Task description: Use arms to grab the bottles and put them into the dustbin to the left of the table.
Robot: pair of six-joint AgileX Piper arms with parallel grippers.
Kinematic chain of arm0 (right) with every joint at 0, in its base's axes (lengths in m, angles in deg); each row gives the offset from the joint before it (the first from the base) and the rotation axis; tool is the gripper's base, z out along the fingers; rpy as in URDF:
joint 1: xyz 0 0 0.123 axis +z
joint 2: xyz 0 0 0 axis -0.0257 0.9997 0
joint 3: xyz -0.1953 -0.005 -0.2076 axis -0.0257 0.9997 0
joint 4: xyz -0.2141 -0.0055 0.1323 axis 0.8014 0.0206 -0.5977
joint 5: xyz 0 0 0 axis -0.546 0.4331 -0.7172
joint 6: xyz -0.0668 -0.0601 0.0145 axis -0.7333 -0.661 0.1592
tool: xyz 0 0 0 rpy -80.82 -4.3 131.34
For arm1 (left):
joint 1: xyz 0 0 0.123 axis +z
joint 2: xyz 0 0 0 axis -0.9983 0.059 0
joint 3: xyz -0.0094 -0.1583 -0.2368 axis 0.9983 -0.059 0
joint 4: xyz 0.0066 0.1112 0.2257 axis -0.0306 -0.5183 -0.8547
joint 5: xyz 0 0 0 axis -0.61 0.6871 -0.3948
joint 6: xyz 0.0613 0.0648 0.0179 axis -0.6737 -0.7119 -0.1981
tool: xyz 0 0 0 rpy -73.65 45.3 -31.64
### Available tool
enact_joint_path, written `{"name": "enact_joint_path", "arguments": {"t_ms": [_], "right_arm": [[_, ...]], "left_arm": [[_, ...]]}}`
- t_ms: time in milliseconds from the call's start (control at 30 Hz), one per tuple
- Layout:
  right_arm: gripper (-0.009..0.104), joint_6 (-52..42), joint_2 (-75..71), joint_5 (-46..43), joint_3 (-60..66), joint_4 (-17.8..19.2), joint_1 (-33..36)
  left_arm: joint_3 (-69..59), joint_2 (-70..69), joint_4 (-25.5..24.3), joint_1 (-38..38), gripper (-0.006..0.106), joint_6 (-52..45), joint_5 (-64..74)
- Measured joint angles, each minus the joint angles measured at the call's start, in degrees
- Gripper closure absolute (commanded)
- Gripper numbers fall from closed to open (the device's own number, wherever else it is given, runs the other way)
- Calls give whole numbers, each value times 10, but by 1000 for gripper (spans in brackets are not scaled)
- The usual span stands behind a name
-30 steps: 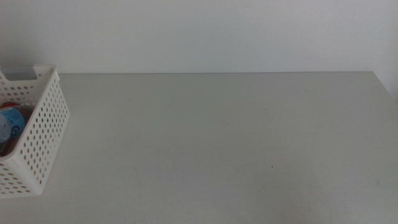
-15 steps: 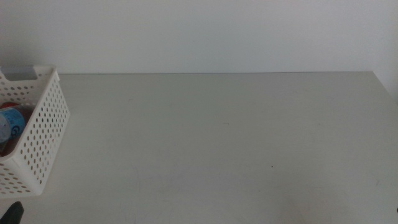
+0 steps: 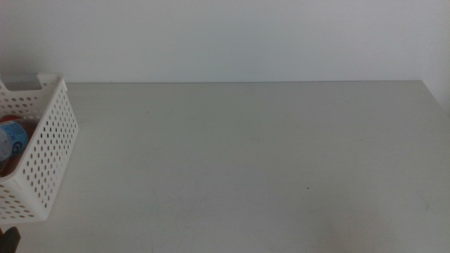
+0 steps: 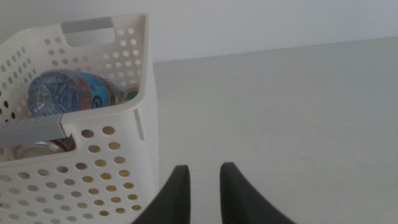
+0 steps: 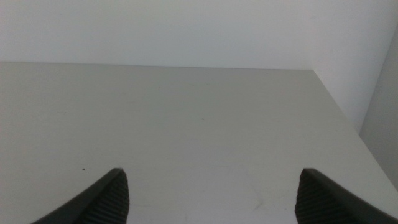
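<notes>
- The dustbin [image 3: 43,151], a white perforated basket, stands at the left edge of the middle view on the table [image 3: 253,154]; its left part is cut off by the frame, so only the near-right corner and the right wall show in full.
- Inside it, in the middle view, only a sliver of a clear bottle with a blue label [image 3: 13,137] shows above the rim, with a trace of red just behind it; the rest is hidden by the wall.
- In the left wrist view the dustbin [image 4: 134,124] fills the left half of the frame; the water bottle [image 4: 71,93] lies on its side within, a bit of green label [image 4: 130,95] peeps out beside it, and a pale round shape low down behind the holes is too obscured to name.
- The left gripper [image 4: 200,177] sits at lower centre of its wrist view, just beside the basket's corner, jaws a narrow gap apart and holding nothing; in the middle view only a dark tip [image 3: 10,237] shows at the lower left corner.
- The right gripper [image 5: 211,190] is out of the middle view; its jaws stand spread wide at the lower corners of its wrist view, over bare tabletop [image 5: 186,124], empty.
</notes>
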Motion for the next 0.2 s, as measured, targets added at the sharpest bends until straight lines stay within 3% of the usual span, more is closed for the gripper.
{"name": "enact_joint_path", "arguments": {"t_ms": [200], "right_arm": [[24, 0, 0, 0, 0, 1, 0]], "left_arm": [[0, 0, 0, 0, 93, 0, 0]]}}
